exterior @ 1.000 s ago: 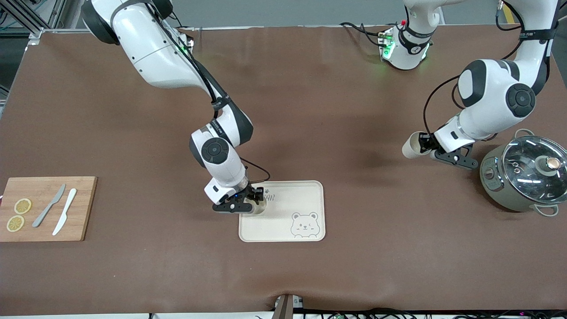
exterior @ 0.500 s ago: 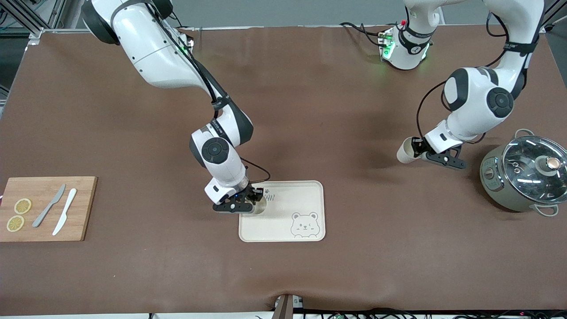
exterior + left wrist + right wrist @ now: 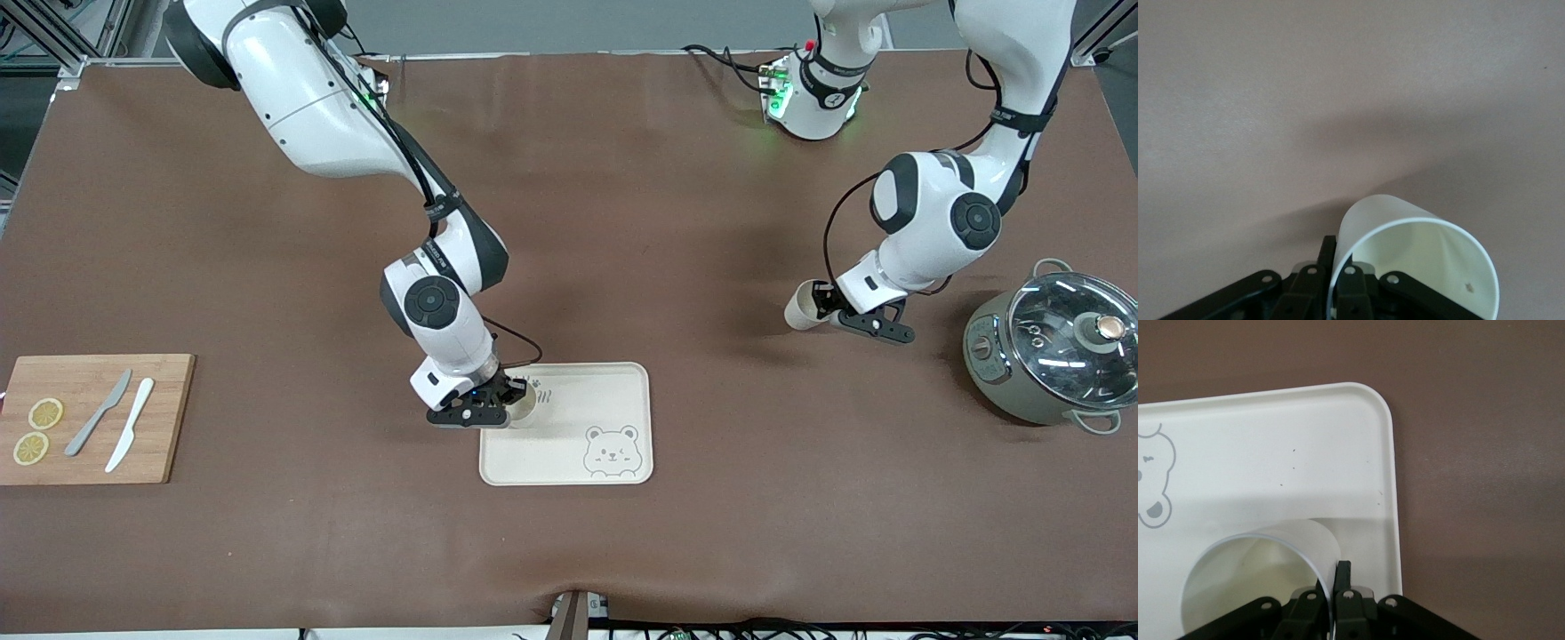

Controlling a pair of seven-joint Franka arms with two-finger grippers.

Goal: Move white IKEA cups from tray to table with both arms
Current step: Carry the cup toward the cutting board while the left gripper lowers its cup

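cream cup (image 3: 524, 402) upright on tray (image 3: 613, 391), right hand (image 3: 494, 411) pinching rim; left hand (image 3: 836, 307) grips tilted cup (image 3: 800, 307).

- The brown table covering (image 3: 676, 222) looks matt and smooth, slightly leathery, with soft ripples.
- The two small cream-white plastic cups (image 3: 798, 309) (image 3: 1258, 580) have thin smooth walls with a faint sheen.
- The cream rectangular bear-printed tray (image 3: 613, 391) looks like matt plastic with faint specks.
- The pale rectangular cutting board (image 3: 164, 418) shows wood grain.
- The grey-green round cooking pot (image 3: 1005, 378) has a satin body and a glossy glass lid (image 3: 1058, 342).
- The white arm shells (image 3: 311, 98) are glossy.
- The black gripper fingers (image 3: 1343, 577) are matt.
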